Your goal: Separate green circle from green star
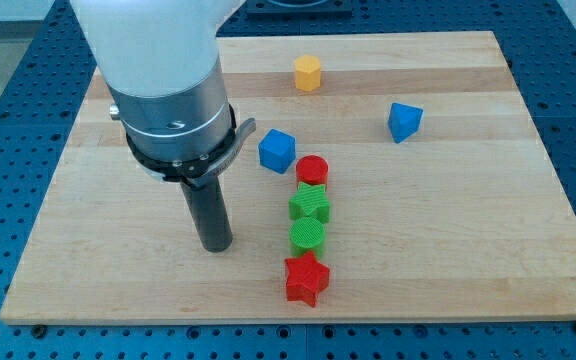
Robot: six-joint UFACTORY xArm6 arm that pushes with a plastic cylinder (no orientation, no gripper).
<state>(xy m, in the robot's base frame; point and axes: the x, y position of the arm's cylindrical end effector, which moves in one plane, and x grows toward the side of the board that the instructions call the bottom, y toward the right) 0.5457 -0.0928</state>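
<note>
1. Though the green circle (pixel 307 235) and the green star (pixel 310 205) are the only pair that matters, they sit touching in the middle of a tight column on the tabletop (pixel 448 250), star above, circle below, a little right of centre.
2. The arm carries no jaws at all, so nothing opens or closes; only a dark rod, and my tip (pixel 215 246) rests on the wood to the view's left of the circle, near it but apart.
3. To do this well, I would guess the tip should meet the circle squarely from the left and slide it rightward, keeping level with the circle's middle so the star is not dragged along.
4. The crowding is the trouble: the red star (pixel 306 279) touches the circle from below and the red circle (pixel 312 171) sits against the green star above, so a glancing push may carry either neighbour.
5. The blue cube (pixel 277 150) near the column's top, the other blue block (pixel 404 121) to the right and the yellow block (pixel 307 73) near the far edge stand well clear of a rightward push.
</note>
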